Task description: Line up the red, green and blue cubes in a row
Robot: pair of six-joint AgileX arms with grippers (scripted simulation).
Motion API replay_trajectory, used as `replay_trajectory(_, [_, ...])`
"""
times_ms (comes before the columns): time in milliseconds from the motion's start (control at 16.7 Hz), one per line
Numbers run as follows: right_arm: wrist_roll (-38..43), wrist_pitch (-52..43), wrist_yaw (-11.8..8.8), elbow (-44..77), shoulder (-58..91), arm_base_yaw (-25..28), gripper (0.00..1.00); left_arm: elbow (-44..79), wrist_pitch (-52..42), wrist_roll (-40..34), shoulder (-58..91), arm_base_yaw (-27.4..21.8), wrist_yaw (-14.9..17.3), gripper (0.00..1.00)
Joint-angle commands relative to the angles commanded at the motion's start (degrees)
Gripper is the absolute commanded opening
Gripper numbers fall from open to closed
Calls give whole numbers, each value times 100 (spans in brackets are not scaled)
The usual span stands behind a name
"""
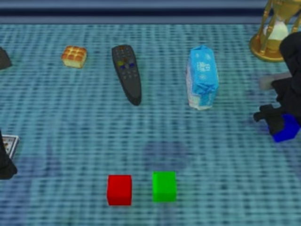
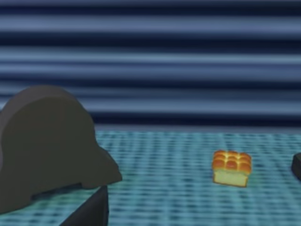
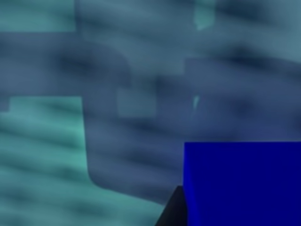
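Now the right gripper (image 1: pixel 277 123) grips the blue cube (image 1: pixel 285 129), raised at the table's right.

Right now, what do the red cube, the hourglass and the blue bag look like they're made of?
Red cube: probably hard plastic or painted wood; flat, even colour, sharp edges, no shine.
Hourglass: frame looks like polished brass or gold-coloured metal, shiny yellow; the pale bulb inside looks like glass.
Blue bag: seems soft plastic film or paper, with crinkled, puffy ends and a printed face.
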Motion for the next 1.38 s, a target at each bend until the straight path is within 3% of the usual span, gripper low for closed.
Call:
replay_trajectory(600, [8,-39,-7,25,-59,-9,0,0,0,0,0,0,0,100])
replay_trajectory(1020, [-1,-1253,-13,670,-576,30,0,0,0,0,0,0,0,100])
replay_trajectory(1380, [17,-1375,-13,742,-655,20,0,0,0,0,0,0,0,100])
